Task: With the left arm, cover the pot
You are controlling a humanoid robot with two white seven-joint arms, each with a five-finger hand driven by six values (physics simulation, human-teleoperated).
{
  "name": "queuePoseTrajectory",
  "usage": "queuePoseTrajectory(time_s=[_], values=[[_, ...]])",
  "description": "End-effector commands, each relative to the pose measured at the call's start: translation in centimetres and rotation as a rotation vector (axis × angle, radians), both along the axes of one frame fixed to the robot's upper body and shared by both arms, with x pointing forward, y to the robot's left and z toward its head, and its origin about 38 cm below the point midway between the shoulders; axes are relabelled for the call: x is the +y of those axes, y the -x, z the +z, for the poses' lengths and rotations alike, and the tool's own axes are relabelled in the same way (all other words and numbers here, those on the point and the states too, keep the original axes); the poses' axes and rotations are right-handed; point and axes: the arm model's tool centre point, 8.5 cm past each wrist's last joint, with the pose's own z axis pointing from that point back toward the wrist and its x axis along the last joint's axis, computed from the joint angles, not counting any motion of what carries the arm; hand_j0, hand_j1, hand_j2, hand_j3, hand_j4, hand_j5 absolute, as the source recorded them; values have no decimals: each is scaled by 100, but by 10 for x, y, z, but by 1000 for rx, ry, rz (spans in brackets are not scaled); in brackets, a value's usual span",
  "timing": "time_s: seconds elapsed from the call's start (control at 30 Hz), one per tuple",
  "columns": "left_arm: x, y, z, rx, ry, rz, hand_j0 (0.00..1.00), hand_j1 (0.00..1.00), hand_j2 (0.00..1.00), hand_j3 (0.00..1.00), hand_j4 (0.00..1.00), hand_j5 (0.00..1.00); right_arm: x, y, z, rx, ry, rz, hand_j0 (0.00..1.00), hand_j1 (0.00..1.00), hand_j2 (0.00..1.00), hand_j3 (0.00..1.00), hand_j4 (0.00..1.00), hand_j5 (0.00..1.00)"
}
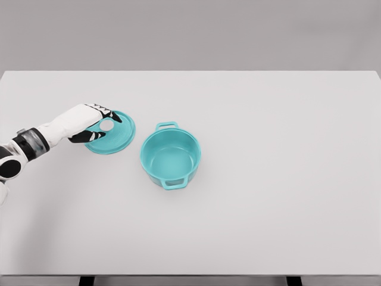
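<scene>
Teal round pot lid lies flat on white table at 9 o'clock of open teal two-handled pot, looks rigid, light, slick, best pinched at its pale centre knob, where left hand fingers sit loosely curled around it, grasp unclear.

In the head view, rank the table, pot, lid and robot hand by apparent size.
1. White rectangular table
2. Teal two-handled pot
3. Round teal lid, slightly smaller than the pot
4. Left robot hand, over the lid; looks close to it in size, so ranking unsure
</scene>
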Motion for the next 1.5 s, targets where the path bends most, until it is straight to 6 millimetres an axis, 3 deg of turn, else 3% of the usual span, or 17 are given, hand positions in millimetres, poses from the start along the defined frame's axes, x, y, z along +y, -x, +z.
queuePoseTrajectory(time_s=[0.0,0.27,0.6,0.87,1.0,1.47], values=[[0,0,0,0,5,2,61,61,61,61,61,61,0,0,0,1,-1,0,100,100,100,100,100,100],[-4,1,-3,10,0,-11,61,61,61,61,61,61,0,0,0,1,-1,0,100,100,100,100,100,100],[-2,1,-2,9,1,-9,48,48,48,48,48,48,0,0,0,1,-1,0,100,100,100,100,100,100],[-2,1,3,-4,5,-13,48,48,48,48,48,48,0,0,0,1,-1,0,100,100,100,100,100,100],[-12,1,19,-50,10,-46,48,48,48,48,48,48,0,0,0,-1,0,0,100,100,100,100,100,100],[-6,15,72,-162,-33,-122,49,49,49,49,49,49,0,0,0,1,-1,0,100,100,100,100,100,100]])
